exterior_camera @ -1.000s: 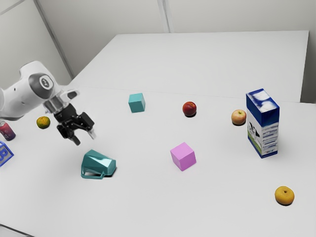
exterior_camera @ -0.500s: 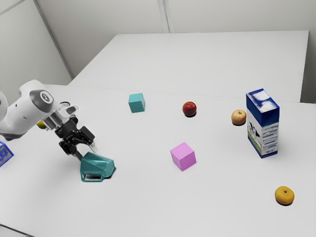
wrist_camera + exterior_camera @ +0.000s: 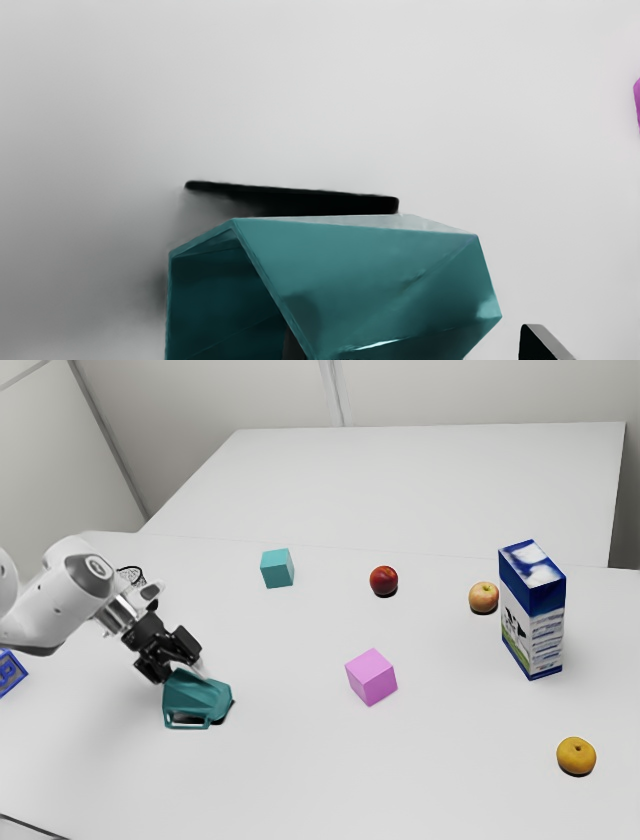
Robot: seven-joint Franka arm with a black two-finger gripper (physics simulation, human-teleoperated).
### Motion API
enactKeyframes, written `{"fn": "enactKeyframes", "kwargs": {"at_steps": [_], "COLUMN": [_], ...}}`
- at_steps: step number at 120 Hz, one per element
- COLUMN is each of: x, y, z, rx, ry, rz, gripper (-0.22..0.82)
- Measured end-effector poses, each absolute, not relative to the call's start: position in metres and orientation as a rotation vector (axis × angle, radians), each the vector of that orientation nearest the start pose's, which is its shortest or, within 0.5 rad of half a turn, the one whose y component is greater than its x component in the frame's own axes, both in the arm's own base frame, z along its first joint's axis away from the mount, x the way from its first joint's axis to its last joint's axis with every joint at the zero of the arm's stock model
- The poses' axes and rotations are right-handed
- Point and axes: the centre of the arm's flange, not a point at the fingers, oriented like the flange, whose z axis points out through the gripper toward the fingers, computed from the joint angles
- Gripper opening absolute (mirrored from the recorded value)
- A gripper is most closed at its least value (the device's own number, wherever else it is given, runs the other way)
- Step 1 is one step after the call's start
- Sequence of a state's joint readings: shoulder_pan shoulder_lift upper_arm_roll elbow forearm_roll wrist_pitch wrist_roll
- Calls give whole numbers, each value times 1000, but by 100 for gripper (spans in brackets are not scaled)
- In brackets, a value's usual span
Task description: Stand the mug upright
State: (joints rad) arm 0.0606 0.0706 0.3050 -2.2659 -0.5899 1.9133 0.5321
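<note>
The teal mug (image 3: pixel 201 694) lies on its side on the table, its mouth facing the exterior view's left and its handle toward that view's bottom edge. My gripper (image 3: pixel 183 668) is low over the mouth end, overlapping the mug's upper edge. In the wrist view the gripper (image 3: pixel 420 345) stands open across the mug (image 3: pixel 370 270). One fingertip (image 3: pixel 294 347) shows in the mouth opening, partly hidden by the mug's wall; the other (image 3: pixel 542 342) is outside, past the closed end, with a gap beside it.
A pink cube (image 3: pixel 371 677) sits toward the exterior view's right from the mug, a teal cube (image 3: pixel 277 568) farther back. Beyond are a red fruit (image 3: pixel 383 581), an apple (image 3: pixel 483 597), a milk carton (image 3: pixel 532 609) and an orange fruit (image 3: pixel 576 755). A blue letter block (image 3: pixel 10 672) is at the left edge.
My gripper has come down to the mug and a little toward the exterior view's right. The mug has shifted slightly toward that view's bottom edge and turned a bit, still on its side.
</note>
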Motion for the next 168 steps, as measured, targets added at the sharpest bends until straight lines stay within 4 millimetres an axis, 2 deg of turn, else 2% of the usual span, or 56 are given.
{"fn": "enactKeyframes", "kwargs": {"at_steps": [11, 22, 42, 55, 66, 83, 96, 121, 131, 144, 154, 161, 168], "x": [471, 478, 492, 494, 495, 494, 492, 493, 502, 512, 515, 517, 519], "y": [124, 107, 76, 65, 67, 82, 89, 100, 75, 14, -27, -44, -51], "z": [326, 335, 345, 345, 345, 347, 358, 382, 386, 390, 393, 393, 391], "rx": [2519, 2525, 2537, 2541, 2543, 2545, 2565, 2839, 2970, 3081, 3115, 3130, 3143], "ry": [165, 121, 54, 42, 57, 107, 120, 0, -150, -395, -517, -552, -552], "rz": [-167, -162, -170, -186, -188, -181, -158, -129, -122, -97, -62, -34, -11], "gripper": [21, 8, -6, -12, -14, -16, -17, -17, -17, -17, -18, -18, -18]}}
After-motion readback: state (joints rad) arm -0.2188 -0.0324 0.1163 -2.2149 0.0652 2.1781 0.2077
